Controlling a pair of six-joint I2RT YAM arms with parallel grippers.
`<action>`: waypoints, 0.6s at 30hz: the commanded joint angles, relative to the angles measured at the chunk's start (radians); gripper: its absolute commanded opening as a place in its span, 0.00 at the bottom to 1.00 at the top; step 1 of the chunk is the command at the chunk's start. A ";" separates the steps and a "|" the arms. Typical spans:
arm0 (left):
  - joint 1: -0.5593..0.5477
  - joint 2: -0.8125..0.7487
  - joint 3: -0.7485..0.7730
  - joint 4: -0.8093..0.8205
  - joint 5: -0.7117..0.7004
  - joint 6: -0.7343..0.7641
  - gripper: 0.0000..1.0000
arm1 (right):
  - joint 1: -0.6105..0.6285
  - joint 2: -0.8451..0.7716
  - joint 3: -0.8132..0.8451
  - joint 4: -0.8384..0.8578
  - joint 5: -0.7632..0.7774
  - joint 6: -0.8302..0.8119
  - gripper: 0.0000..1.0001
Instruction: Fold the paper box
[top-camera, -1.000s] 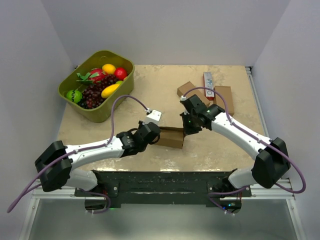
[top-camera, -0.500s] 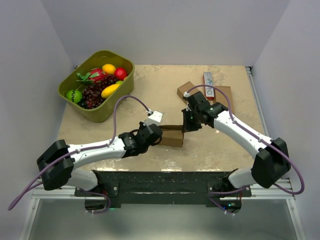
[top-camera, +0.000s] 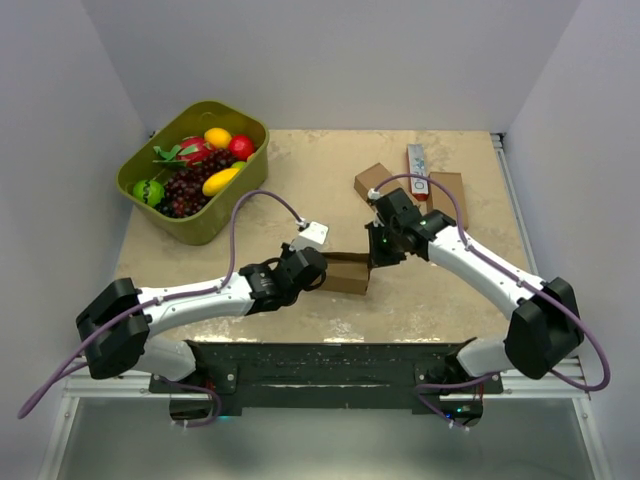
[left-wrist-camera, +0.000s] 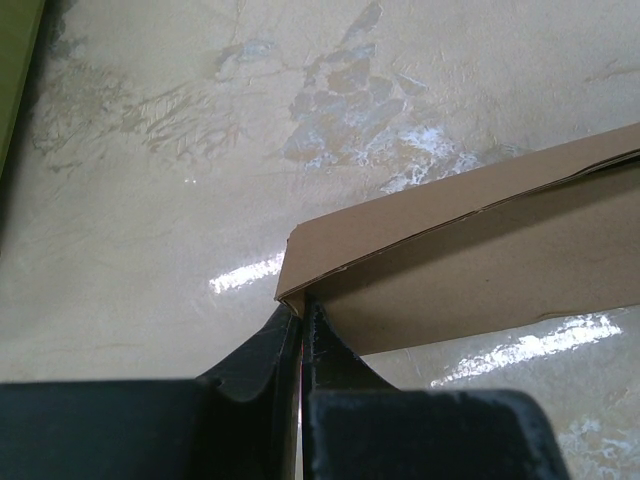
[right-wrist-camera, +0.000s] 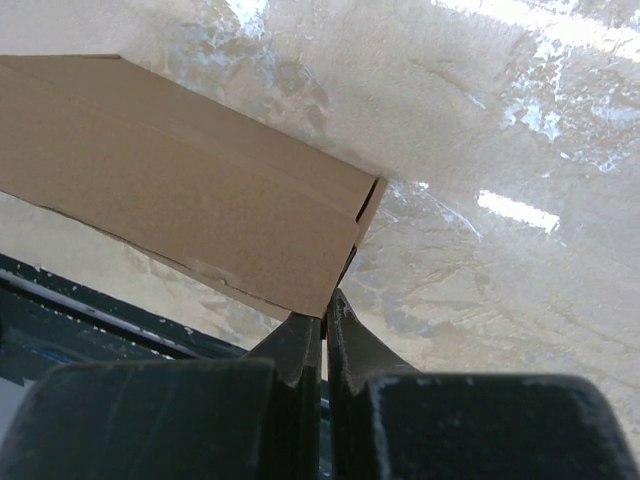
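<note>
The paper box (top-camera: 345, 273) is an open brown cardboard box with raised sides held between both arms near the table's middle front. My left gripper (top-camera: 318, 272) is shut on the box's left corner; in the left wrist view the fingers (left-wrist-camera: 300, 318) pinch the cardboard corner (left-wrist-camera: 440, 250). My right gripper (top-camera: 374, 258) is shut on the box's right corner; in the right wrist view its tips (right-wrist-camera: 326, 312) clamp the lower corner of the brown panel (right-wrist-camera: 190, 200), which has a slit at its right edge.
A green bin (top-camera: 195, 170) of toy fruit stands at the back left. Two plain brown boxes (top-camera: 372, 181) (top-camera: 449, 197) and a white-and-red carton (top-camera: 418, 166) lie at the back right. A small white camera housing sits on the left gripper, at the cable's end.
The box and both grippers have shifted slightly between frames; the right gripper first rose toward the back, then settled a little lower. Both stay shut on the box.
</note>
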 joint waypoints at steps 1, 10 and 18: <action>-0.031 0.038 -0.005 -0.032 0.175 -0.015 0.00 | 0.015 -0.041 -0.036 0.077 -0.037 -0.016 0.00; -0.031 0.038 -0.005 -0.001 0.210 -0.039 0.00 | 0.055 -0.077 -0.108 0.106 0.017 0.007 0.00; -0.031 0.027 -0.009 -0.009 0.207 -0.051 0.00 | 0.174 -0.044 -0.103 0.037 0.195 0.044 0.00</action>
